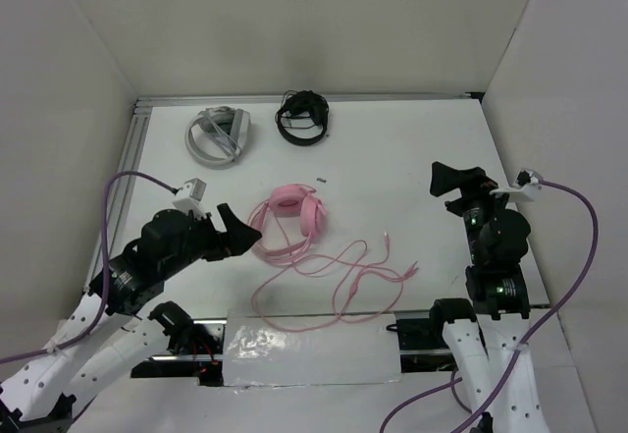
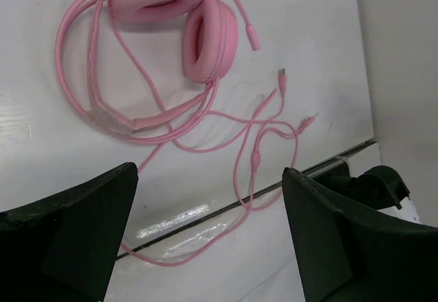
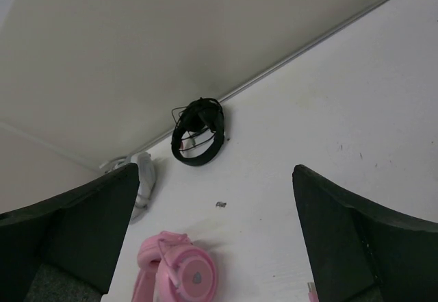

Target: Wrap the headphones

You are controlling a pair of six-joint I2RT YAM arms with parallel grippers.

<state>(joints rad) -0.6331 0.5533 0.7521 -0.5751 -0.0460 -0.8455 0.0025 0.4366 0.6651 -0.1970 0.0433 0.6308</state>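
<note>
The top view catches all three headsets: one pink headphones (image 1: 292, 219) set mid-table (image 1: 412, 148), a bit left, plus one grey-white pair (image 1: 221, 135) and one black pair (image 1: 302, 117) by the far edge. The left wrist cam is the one showing the cable (image 2: 254, 158) plug ends and mic boom (image 2: 239, 14). The cable sprawls in loose loops down to the near edge, with bare table off to the right. The left gripper (image 1: 235, 229), just by the pink headband, and the right gripper (image 1: 451, 186), well apart, are both spread wide, holding nothing.

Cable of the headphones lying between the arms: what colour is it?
The cable is pink, matching the earcups; the left wrist view shows it best.
</note>
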